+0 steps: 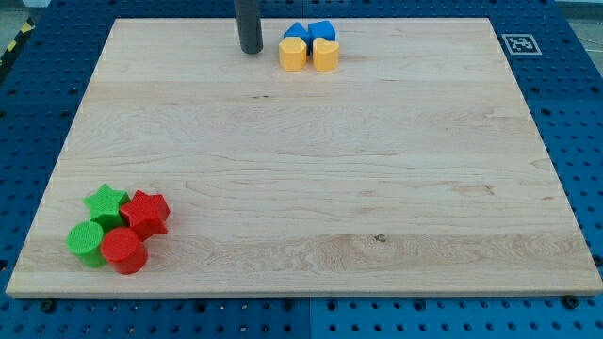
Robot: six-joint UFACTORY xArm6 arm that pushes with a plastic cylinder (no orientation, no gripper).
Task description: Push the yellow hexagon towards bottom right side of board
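Camera view: my tip (251, 50) near board's (301, 188) top edge, just left of yellow hexagon (293, 54); rod's upper part cut off, no fingers.

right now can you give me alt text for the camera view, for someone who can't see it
My tip rests near the top edge of a wooden board, just left of a tight cluster: yellow hexagon, yellow heart-shaped block, two blue blocks. Green and red blocks sit bottom left.

rod (250, 24): dark grey | straight cylinder (matte) | my tip (251, 50): blunt
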